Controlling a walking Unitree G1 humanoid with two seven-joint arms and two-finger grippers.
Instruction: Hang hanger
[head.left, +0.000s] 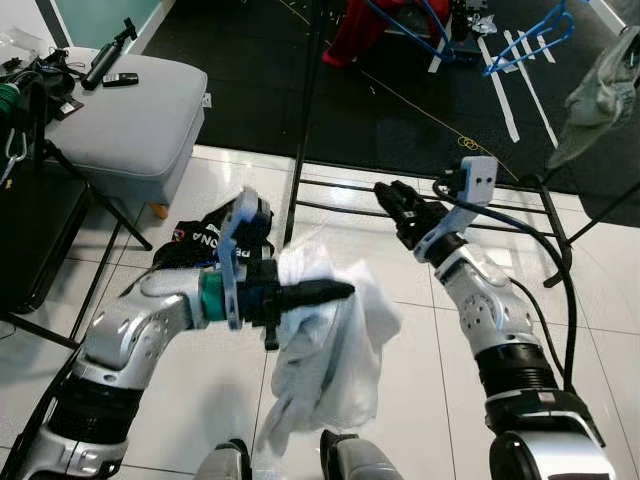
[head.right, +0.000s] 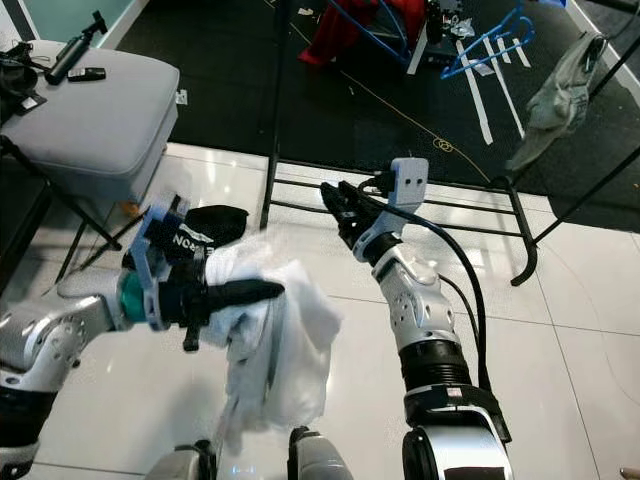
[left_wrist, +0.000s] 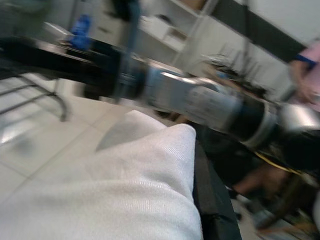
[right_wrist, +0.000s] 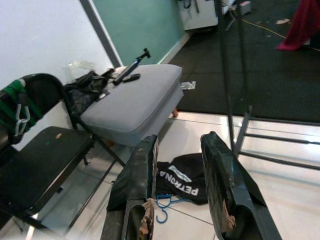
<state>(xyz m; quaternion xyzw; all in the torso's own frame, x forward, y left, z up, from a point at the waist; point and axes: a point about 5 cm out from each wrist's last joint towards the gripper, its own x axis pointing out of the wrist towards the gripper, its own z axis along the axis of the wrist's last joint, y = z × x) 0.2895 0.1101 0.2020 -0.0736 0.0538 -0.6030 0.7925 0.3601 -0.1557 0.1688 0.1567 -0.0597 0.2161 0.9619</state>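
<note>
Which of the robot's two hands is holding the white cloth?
The left gripper holds the white cloth, which hangs down from its fingers. The right gripper is empty, its fingers apart, raised near the black rack.

A cushioned stool (head.left: 135, 120) stands far left, the rack base (head.left: 430, 200) ahead.

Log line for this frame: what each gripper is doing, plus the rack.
left gripper: shut on white garment | right gripper: open, empty, raised | clothes rack: ahead | hanger: on the floor
</note>
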